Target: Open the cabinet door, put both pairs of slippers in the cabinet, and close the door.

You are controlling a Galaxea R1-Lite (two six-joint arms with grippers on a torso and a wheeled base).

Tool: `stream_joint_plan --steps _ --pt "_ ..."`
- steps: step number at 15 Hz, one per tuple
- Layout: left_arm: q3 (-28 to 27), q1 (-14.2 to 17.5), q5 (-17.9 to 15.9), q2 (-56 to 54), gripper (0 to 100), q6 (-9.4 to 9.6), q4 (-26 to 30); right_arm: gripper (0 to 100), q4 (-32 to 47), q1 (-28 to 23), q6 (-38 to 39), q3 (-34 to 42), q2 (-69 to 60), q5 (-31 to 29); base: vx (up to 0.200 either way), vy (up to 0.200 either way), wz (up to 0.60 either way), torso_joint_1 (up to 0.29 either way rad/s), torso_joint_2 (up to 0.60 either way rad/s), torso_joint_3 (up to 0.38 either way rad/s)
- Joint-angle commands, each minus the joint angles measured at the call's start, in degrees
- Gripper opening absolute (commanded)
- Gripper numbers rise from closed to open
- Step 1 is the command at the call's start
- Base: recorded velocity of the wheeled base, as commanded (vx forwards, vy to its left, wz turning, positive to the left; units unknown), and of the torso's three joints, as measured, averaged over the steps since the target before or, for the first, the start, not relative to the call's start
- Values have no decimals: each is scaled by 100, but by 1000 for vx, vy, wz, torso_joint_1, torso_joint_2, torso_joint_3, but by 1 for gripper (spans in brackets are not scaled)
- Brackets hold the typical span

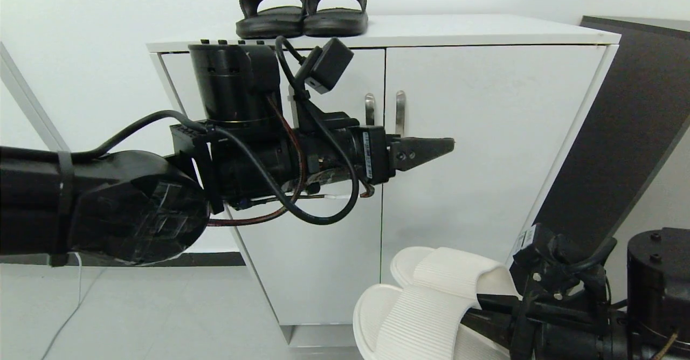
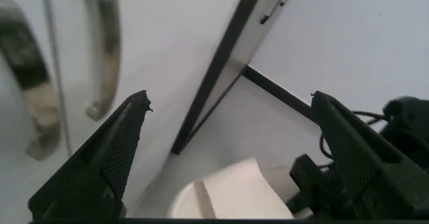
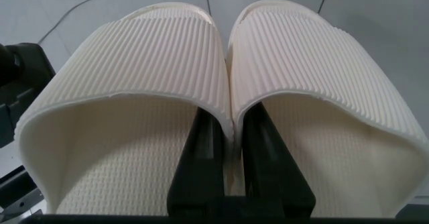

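The white cabinet [image 1: 485, 133] stands with both doors shut, and two metal handles [image 1: 400, 111] meet at its centre seam. A pair of black slippers [image 1: 302, 5] rests on its top. My left gripper [image 1: 446, 145] hovers just in front of the right door, level with the lower ends of the handles [image 2: 104, 49]. It is open, with its fingers [image 2: 100, 163] wide apart and nothing between them. Low on the right, my right gripper [image 3: 231, 160] is shut on the pair of white slippers [image 1: 426, 300], pinching their two inner strap walls [image 3: 228, 70] together.
A dark-sided piece of furniture stands against the wall right of the cabinet. Grey tiled floor [image 1: 161, 317] stretches in front, with a thin cable [image 1: 70, 311] lying at the left. My left arm covers much of the left door.
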Motion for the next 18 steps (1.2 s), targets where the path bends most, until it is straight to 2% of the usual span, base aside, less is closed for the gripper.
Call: stream_joint_plan --steps 1,5,10,12,18 --pt "-152 61 54 72 100 -6 -1 0 -1 1 0 7 25 2 0 0 0 0 0 0" --pt "-336 368 54 283 100 -6 -1 0 -1 9 0 7 -1 2 0 0 0 0 0 0" --pt "-741 412 54 626 100 -23 -37 0 -1 1 0 16 -1 2 0 0 0 0 0 0" --pt "-899 412 63 775 100 -85 -28 0 -1 1 0 16 -19 2 0 0 0 0 0 0" --pt "-978 404 133 881 100 -94 7 0 -1 1 0 16 -1 2 0 0 0 0 0 0"
